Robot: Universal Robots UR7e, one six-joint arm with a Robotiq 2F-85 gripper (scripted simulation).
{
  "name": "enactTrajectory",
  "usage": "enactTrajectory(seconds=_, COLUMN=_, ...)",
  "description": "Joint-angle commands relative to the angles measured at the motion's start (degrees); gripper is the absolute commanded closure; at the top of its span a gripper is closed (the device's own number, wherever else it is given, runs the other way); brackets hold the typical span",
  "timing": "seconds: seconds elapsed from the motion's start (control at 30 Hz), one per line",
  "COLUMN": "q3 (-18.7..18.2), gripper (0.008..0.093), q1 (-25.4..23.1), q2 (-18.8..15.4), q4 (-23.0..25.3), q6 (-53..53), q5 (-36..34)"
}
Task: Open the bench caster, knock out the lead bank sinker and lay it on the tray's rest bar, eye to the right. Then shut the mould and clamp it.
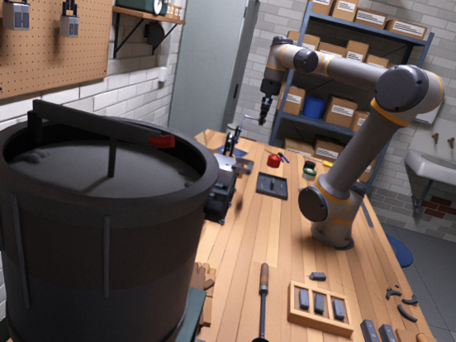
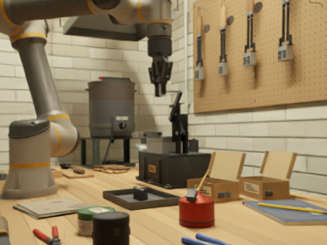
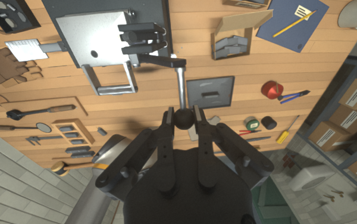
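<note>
The bench caster [image 3: 107,44] [image 2: 172,166] sits on the far side of the bench by the wall, its bright mould plate [image 3: 95,35] lying flat with a U-shaped handle [image 3: 114,86] toward the arm. Its clamp lever [image 3: 180,89] [image 1: 248,119] stands raised, and my gripper [image 3: 183,117] [image 2: 160,89] [image 1: 262,119] is closed around the black ball knob [image 3: 183,119] at the lever's tip, high above the bench. The dark tray [image 3: 209,91] [image 2: 140,197] [image 1: 271,185] with its rest bar [image 3: 210,94] lies beside the caster. The sinker is hidden.
A big melting pot [image 1: 95,214] [image 2: 111,107] fills the near left of the side camera. A red pot with brush [image 2: 196,210] [image 3: 272,89], tins [image 2: 102,223], pliers, open boxes [image 2: 223,177], an ingot rack [image 1: 320,307] and a mallet [image 3: 64,168] lie around.
</note>
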State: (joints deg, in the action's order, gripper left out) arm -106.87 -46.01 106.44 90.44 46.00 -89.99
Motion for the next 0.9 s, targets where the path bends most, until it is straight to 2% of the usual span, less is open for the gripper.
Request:
enactTrajectory(seconds=0.0, q3=0.02, gripper=0.0664, q1=0.0, q2=0.01, q4=0.03, q6=0.0, q5=-0.01)
enactTrajectory(seconds=0.4, q3=0.02, gripper=0.0434, q1=0.0, q2=0.01, q4=0.03, q6=0.0, q5=-0.01)
enactTrajectory(seconds=0.87, q3=0.2, gripper=0.0434, q1=0.0, q2=0.01, q4=-0.16, q6=0.0, q5=-0.01)
